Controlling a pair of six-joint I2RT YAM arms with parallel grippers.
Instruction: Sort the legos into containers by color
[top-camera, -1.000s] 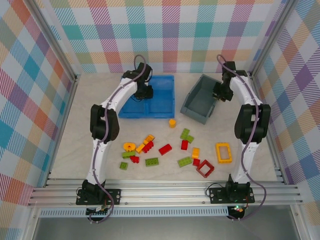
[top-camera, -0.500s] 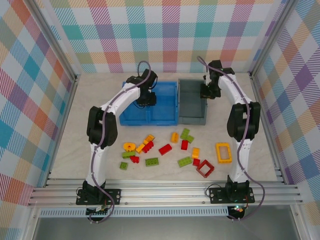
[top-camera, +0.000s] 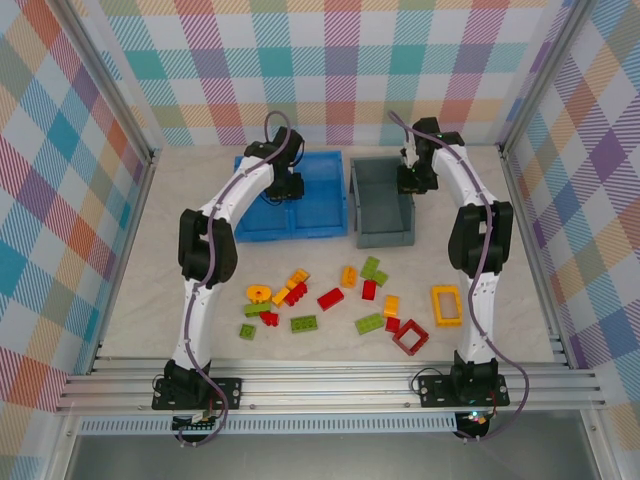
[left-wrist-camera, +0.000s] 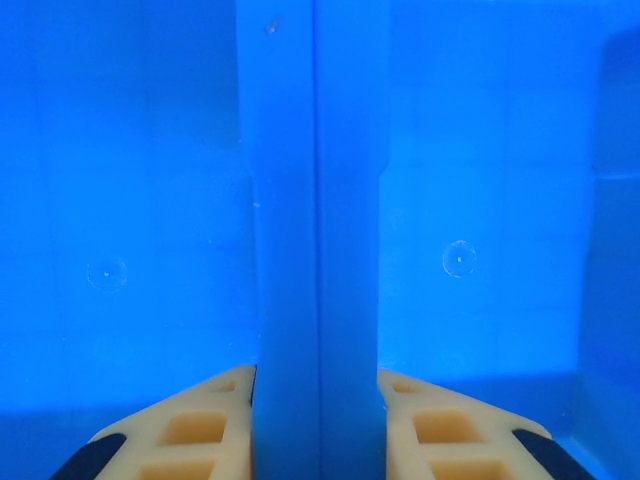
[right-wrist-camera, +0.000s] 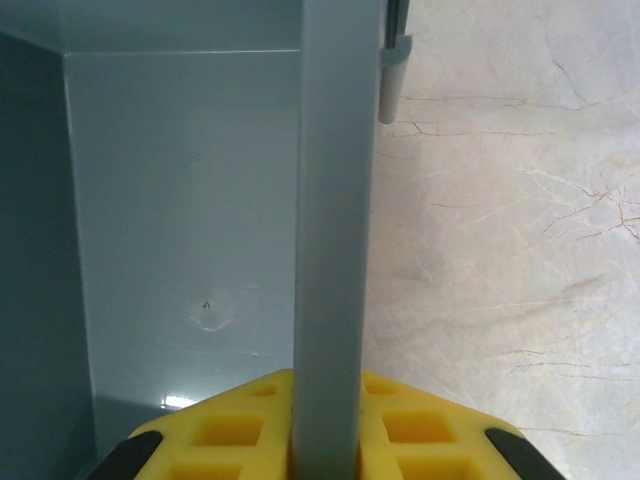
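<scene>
Your left pincer (left-wrist-camera: 316, 398) clamps the divider (left-wrist-camera: 316, 200) of the blue bin (top-camera: 318, 200). Your right pincer (right-wrist-camera: 328, 402) clamps the wall (right-wrist-camera: 328, 200) of the grey bin (top-camera: 380, 195). The two bins sit side by side, and roughly eighteen legos (top-camera: 330, 298) lie loose on the worktop (top-camera: 300, 255).

the workspace is enclosed on three sides by pastel plaid walls (top-camera: 340, 60), with aluminium posts (top-camera: 108, 85) set at the corners. a pale marble-veined tabletop (top-camera: 160, 270) is evenly lit, and aluminium rails (top-camera: 330, 385) are fixed along its near edge.
</scene>
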